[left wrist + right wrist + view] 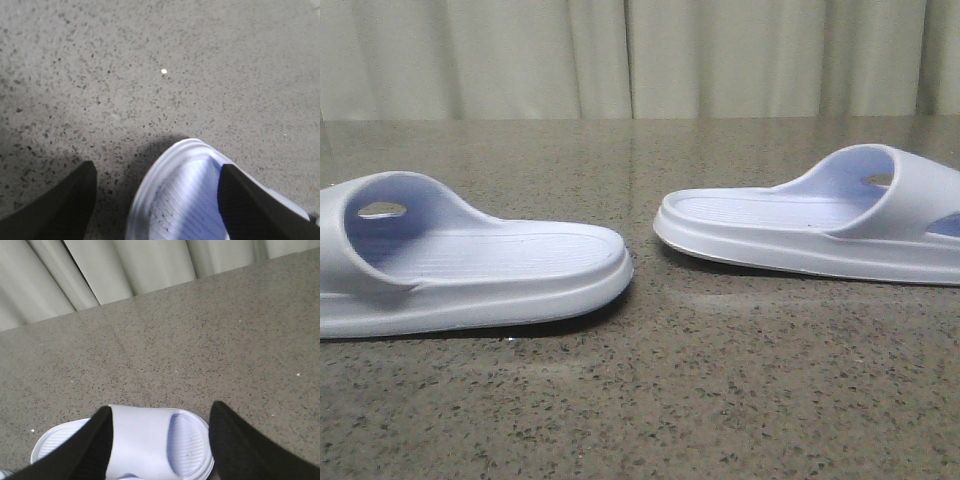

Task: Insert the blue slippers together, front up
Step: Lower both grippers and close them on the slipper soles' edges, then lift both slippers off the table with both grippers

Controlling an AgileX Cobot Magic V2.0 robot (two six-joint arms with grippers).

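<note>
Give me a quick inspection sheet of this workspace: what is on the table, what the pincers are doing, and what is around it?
Surface: speckled grey stone-look table, with a small white speck on it.
Job's things: two pale blue slippers, both flat on their soles and apart; left slipper and right slipper have their heel ends facing each other across a gap.
Clutter: nothing seen.
Grippers: left pincer open, over the left slipper's rounded end; right pincer open, its fingers either side of the right slipper's strap. Whether either touches its slipper cannot be told.
Cables: nothing seen.
Surroundings: pale pleated curtain behind the table.
</note>
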